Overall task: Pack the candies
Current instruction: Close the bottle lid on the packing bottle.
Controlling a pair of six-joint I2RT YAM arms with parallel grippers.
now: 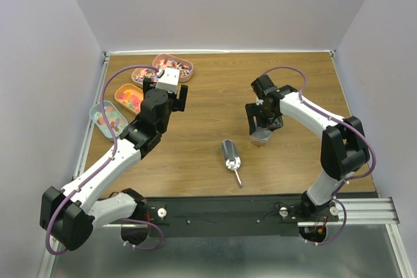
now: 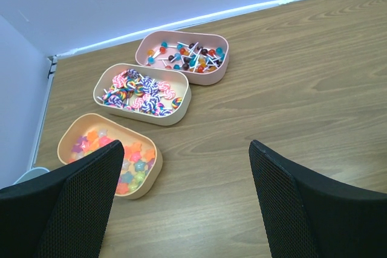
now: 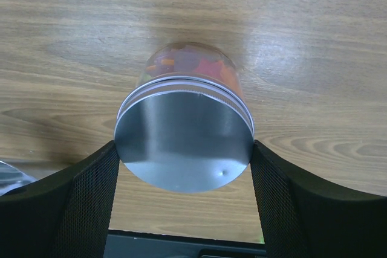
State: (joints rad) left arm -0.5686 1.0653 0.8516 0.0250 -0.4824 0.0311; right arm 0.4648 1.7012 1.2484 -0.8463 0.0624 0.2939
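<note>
At 3 o'clock on the desk, the right gripper (image 1: 260,128) clamps the lidded jar (image 3: 183,137) of candies (image 3: 193,61), so moving the jar toward the middle of the desk seems next; the left gripper (image 2: 185,149) hangs apart.

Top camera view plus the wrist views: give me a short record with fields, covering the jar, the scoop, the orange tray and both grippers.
Jar: upright on table, silver lid on, candies visible inside
Scoop: lying on table between the arms, untouched
Orange tray: loose candies, uncovered
Left gripper: open, empty, above the table
Right gripper: jaws flank the jar lid; grip unclear
</note>
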